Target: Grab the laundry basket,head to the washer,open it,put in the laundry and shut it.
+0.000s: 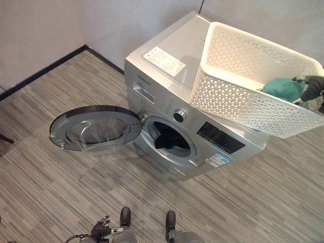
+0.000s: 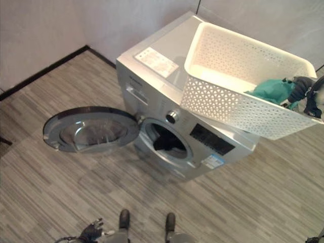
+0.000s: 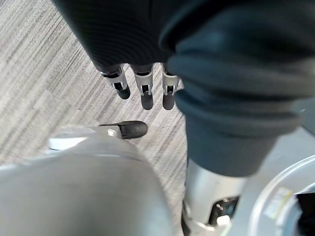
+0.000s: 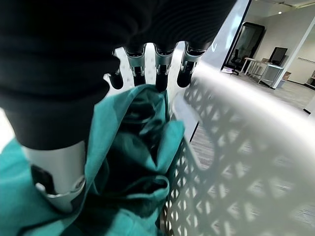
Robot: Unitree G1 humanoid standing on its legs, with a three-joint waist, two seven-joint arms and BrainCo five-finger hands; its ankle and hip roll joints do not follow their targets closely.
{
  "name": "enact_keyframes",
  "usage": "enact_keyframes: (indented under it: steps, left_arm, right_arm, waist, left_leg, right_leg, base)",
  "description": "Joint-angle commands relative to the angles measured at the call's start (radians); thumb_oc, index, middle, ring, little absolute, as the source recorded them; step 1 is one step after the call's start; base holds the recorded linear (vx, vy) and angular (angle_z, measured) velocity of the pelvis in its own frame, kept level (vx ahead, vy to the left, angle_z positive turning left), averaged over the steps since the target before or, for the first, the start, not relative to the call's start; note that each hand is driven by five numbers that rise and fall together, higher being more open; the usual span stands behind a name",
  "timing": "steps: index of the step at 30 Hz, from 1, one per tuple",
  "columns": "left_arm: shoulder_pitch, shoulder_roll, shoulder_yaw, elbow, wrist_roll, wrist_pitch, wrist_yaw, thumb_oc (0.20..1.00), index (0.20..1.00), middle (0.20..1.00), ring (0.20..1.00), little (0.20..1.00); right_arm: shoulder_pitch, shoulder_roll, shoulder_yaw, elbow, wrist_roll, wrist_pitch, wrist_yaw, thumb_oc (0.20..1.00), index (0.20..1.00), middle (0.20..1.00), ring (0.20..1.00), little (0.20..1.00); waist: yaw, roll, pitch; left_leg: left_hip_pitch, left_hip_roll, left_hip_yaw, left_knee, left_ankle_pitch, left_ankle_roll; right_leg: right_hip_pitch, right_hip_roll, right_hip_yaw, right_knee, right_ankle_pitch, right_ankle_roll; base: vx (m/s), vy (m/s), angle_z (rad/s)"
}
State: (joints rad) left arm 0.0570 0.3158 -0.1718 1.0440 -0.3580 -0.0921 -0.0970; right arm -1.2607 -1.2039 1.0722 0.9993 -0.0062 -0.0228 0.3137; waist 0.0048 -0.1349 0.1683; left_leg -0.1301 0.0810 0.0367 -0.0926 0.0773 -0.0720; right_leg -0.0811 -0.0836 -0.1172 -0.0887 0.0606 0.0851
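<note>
Eye views: the basket [image 1: 238,96] sits on the washer [image 1: 167,76], door [image 1: 96,127] open, teal laundry [image 1: 281,88] in its right end. Left wrist view: left robot hand [image 3: 142,88] hangs slack-fingered, empty. Right wrist view: right robot hand [image 4: 157,73] fingers hang open over the laundry; gather the whole bundle before lifting clear of the rim.

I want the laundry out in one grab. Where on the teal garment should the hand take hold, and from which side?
Judging by its pose, grip the teal garment at the bunched fold that rises against the white laundry basket's near wall, coming down from above through the open top. The right hand is already at that corner; its fingers point down onto the cloth.
</note>
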Motion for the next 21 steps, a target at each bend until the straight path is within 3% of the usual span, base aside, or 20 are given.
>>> enact_keyframes:
  steps: [1, 14, 16, 17, 21]
  left_arm:
    - [-0.008, 0.013, -0.028, -0.014, -0.078, -0.016, -0.019, 1.0, 1.0, 1.0, 1.0, 1.0]
    - [-0.025, 0.002, -0.063, -0.047, -0.1, -0.028, -0.012, 1.0, 1.0, 1.0, 1.0, 1.0]
    - [-0.025, -0.001, -0.067, -0.05, -0.1, -0.027, -0.014, 1.0, 1.0, 1.0, 1.0, 1.0]
    - [-0.026, -0.002, -0.067, -0.052, -0.1, -0.024, -0.017, 1.0, 1.0, 1.0, 1.0, 1.0]
    - [-0.033, -0.014, -0.06, -0.032, -0.098, -0.024, -0.009, 1.0, 1.0, 1.0, 1.0, 1.0]
  right_arm:
    - [-0.065, -0.027, 0.013, 0.056, -0.022, 0.017, 0.006, 1.0, 1.0, 1.0, 1.0, 1.0]
    - [-0.026, 0.047, -0.024, 0.045, 0.038, 0.019, 0.016, 1.0, 1.0, 1.0, 1.0, 1.0]
    - [-0.012, 0.053, -0.015, 0.021, 0.045, 0.02, 0.035, 0.52, 0.52, 0.52, 0.52, 0.52]
    - [-0.008, 0.057, -0.012, 0.016, 0.05, 0.019, 0.04, 0.2, 0.2, 0.2, 0.2, 0.2]
    - [0.027, 0.046, -0.082, -0.032, 0.107, -0.004, -0.025, 0.2, 0.2, 0.2, 0.2, 0.2]
  waist:
    - [0.038, 0.008, 0.064]
    - [0.052, 0.034, 0.093]
    - [0.051, 0.033, 0.09]
    - [0.051, 0.033, 0.088]
    - [0.044, 0.029, 0.075]
  left_leg:
    - [0.043, 0.077, 0.014, 0.096, -0.103, -0.042]
    - [-0.002, 0.082, 0.001, 0.06, -0.055, -0.052]
    - [-0.001, 0.085, 0.002, 0.058, -0.055, -0.052]
    - [0.001, 0.086, 0.003, 0.056, -0.055, -0.052]
    - [0.016, 0.087, 0.005, 0.052, -0.06, -0.05]
  right_leg:
    - [-0.041, -0.026, -0.013, 0.019, -0.047, 0.048]
    - [-0.09, -0.019, -0.028, 0.018, -0.043, 0.042]
    - [-0.086, -0.017, -0.029, 0.014, -0.045, 0.04]
    - [-0.085, -0.016, -0.03, 0.014, -0.046, 0.039]
    - [-0.071, -0.013, -0.034, 0.014, -0.05, 0.038]
  base:
    - [-0.03, -0.03, 0.03]
    - [-0.02, -0.027, 0.03]
    - [0.0, -0.012, 0.06]
    - [-0.01, -0.006, 0.03]
    - [0.0, 0.0, 0.0]
